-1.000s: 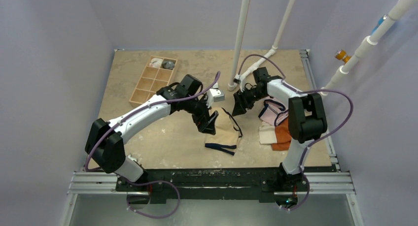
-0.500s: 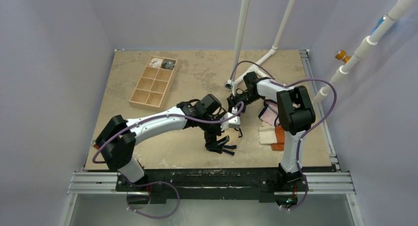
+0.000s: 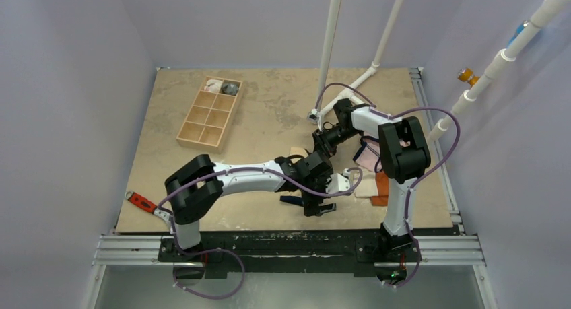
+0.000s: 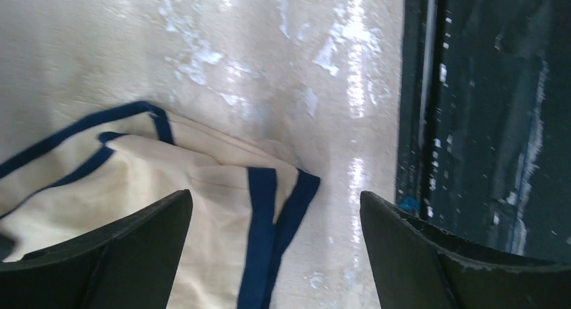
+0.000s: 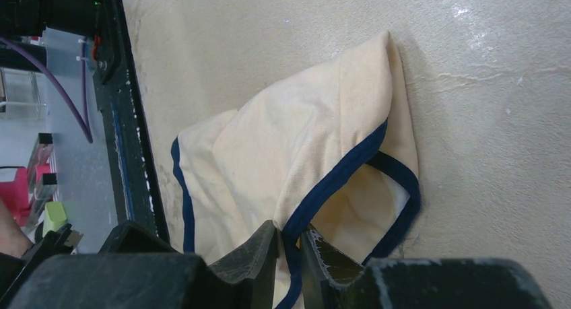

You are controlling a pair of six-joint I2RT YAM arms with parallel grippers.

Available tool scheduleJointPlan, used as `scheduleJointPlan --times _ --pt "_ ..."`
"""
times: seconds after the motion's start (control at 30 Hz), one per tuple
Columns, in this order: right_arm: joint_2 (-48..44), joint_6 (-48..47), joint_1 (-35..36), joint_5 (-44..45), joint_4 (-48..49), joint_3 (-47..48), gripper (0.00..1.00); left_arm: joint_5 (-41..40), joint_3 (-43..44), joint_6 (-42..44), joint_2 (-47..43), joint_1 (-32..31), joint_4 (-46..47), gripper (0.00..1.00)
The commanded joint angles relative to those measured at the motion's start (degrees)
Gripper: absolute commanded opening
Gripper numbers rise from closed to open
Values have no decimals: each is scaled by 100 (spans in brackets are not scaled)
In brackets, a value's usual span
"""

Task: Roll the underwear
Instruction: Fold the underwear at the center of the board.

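On the counter (image 3: 256, 114), near its front edge, the underwear (image 5: 289, 154) lies crumpled between the 2 arms. The left pincer (image 4: 275, 204) hangs wide apart over its near corner. The right pincer (image 5: 288, 233) is clamped on the navy edging (image 5: 350, 167). Judging from this, tension the fabric first, then roll evenly.

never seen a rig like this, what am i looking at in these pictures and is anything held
Two robot arms, left and right, are bolted at the near edge of a table. One picture looks down from above; the other two come from cameras on the wrists. On the table lie tan underwear with navy edging, a wooden tray, pink briefs and folded orange and cream cloths. The right gripper pinches the underwear's navy edge. The left gripper hangs open over the underwear, holding nothing.
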Motion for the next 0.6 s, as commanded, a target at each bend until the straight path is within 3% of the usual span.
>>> scheduleJointPlan --times 0.0,0.3,0.57 --pt "71 -55 -11 9 -171 166 19 -1000 94 -171 -68 -116 781 94" --pt "85 -73 -7 57 -146 171 18 -1482 233 -128 127 -238 726 79" --pt "56 -90 -7 100 -156 145 18 -1430 386 -194 281 -306 582 58"
